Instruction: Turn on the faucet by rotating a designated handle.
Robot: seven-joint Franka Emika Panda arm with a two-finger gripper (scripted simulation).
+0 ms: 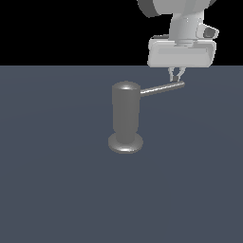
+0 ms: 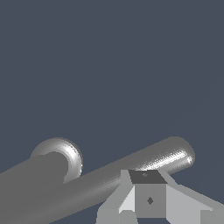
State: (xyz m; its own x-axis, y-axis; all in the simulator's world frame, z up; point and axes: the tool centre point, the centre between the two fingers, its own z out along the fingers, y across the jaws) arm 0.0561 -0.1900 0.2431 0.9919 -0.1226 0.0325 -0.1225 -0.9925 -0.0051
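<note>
Open dark blue-grey worktop [image 1: 52, 190] all round dull grey upright cylinder faucet [image 1: 126, 116]; slim grey rod handle [image 1: 161, 88] directly beneath pale-grey claw [image 1: 176, 77].

Flat, even, dim simulator light; no cast shadows, no blur. Soft glare streaks the handle [image 2: 144, 164] and the faucet [image 1: 126, 116] dome at 12 o'clock.

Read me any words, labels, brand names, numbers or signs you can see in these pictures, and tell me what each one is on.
None: no readable text in either view.
The faucet, the handle, the claw and the floor are plain, unmarked surfaces.
The only mark is a small dark diamond shape on the claw in the wrist view; it is not a letter or number.
</note>
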